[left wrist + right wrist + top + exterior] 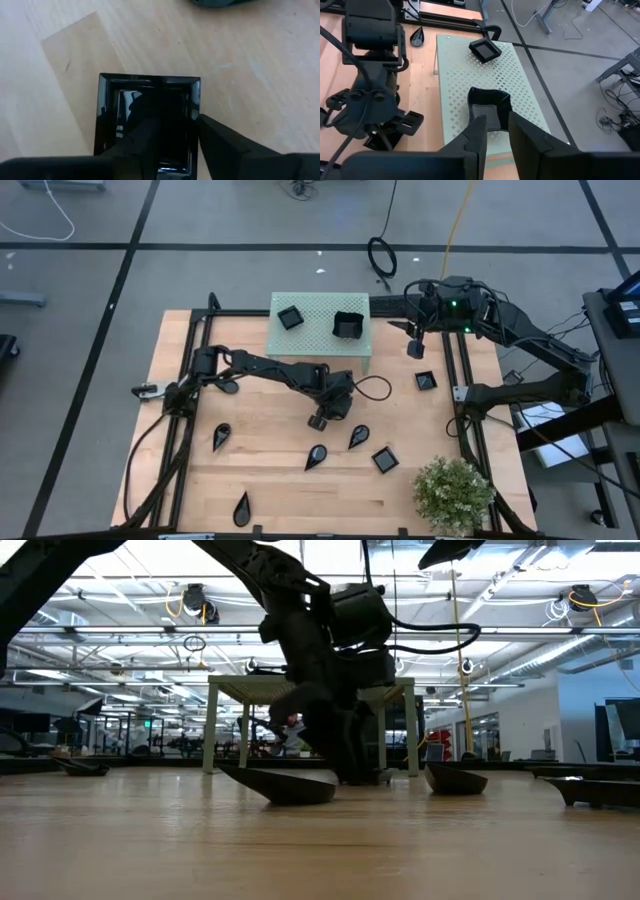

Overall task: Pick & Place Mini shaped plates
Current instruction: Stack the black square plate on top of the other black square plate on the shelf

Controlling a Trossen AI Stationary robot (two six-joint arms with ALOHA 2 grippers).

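Observation:
The mini shaped plates are small glossy black dishes. A square plate (290, 317) and a wavy-edged plate (348, 325) rest on the pale green stand (320, 345). Several more lie on the wooden table, among them a square plate (427, 380) and a teardrop plate (359, 436). My left gripper (320, 418) is down at mid-table over a square plate (145, 100). It is open, one finger (142, 145) inside the dish and the other outside its rim. My right gripper (417, 345) hovers beside the stand's right end, open by a narrow gap and holding nothing (496, 120).
A potted plant (455, 492) stands at the table's front right corner. Black frame rails (465, 395) run along both sides. Teardrop plates (222, 435) (242, 507) lie front left. The left arm's cable (375, 388) loops beside its wrist.

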